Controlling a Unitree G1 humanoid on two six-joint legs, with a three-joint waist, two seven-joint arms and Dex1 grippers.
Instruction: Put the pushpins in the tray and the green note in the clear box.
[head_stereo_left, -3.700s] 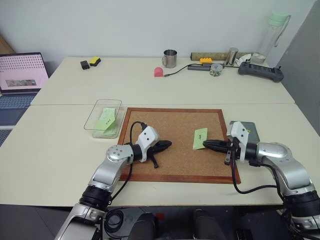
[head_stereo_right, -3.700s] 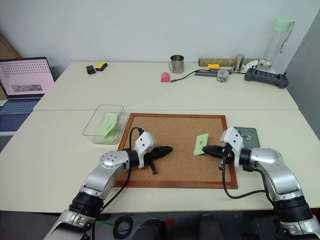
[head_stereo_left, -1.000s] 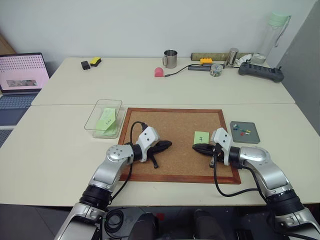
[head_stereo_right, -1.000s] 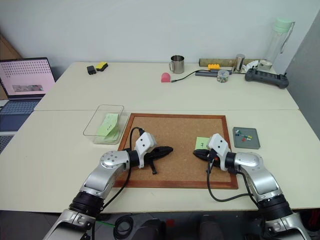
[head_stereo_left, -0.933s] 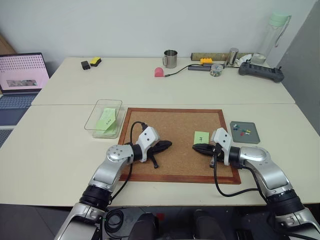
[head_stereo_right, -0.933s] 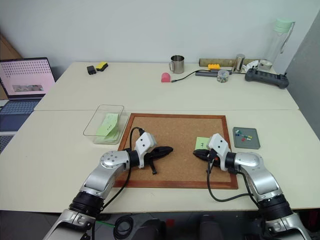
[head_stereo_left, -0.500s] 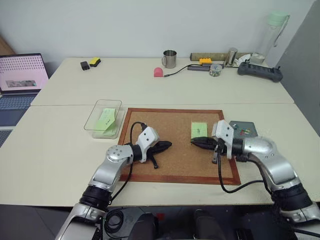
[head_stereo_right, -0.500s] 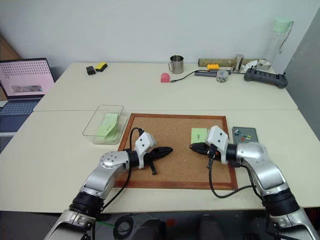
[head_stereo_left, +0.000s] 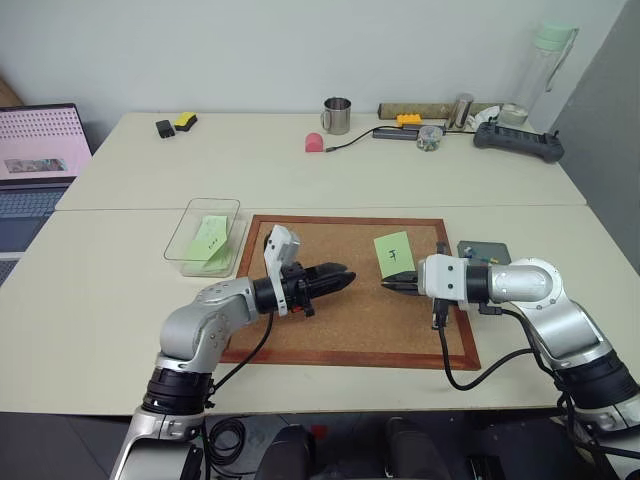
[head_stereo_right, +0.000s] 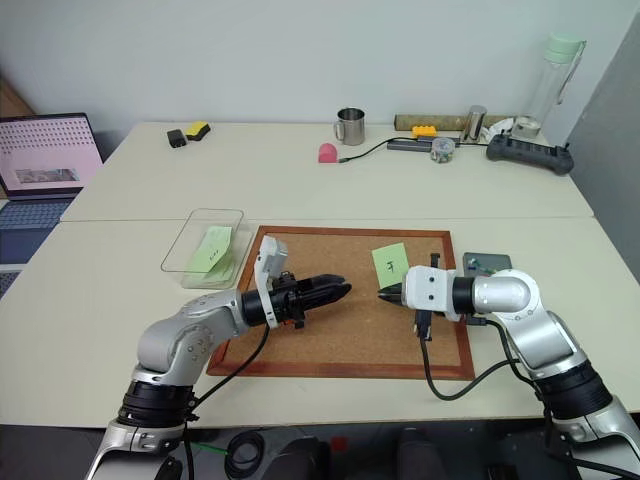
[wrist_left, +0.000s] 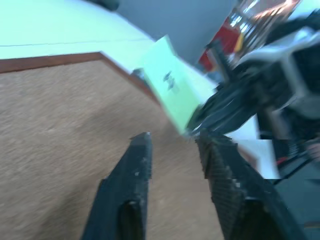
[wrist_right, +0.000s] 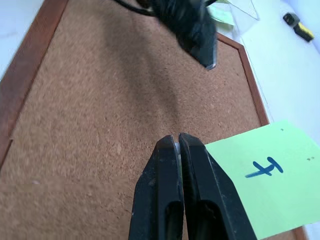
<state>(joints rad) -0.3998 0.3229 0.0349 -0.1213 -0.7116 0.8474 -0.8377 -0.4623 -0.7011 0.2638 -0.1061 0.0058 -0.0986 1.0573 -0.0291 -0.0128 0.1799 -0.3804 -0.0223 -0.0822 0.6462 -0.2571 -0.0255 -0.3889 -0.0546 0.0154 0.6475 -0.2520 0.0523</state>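
The right claw (head_stereo_left: 386, 285) is clamped on the green note's (head_stereo_left: 393, 254) lower corner above the corkboard (head_stereo_left: 350, 320); the left claw (head_stereo_left: 345, 277) stands apart. The right arm partly hides the tray (head_stereo_left: 487, 250).

Head eyes look down; wrist cameras close, sharing the corkboard (head_stereo_left: 350, 300).

From my station, the tray (head_stereo_left: 488, 251) is half hidden behind the right arm, so I cannot count the pushpins in it. In the left wrist view, motion blur smears the green note (wrist_left: 171, 89) and the right gripper (wrist_left: 222, 117); its grip point is unclear. The note's scribble is small but readable from the head cameras.
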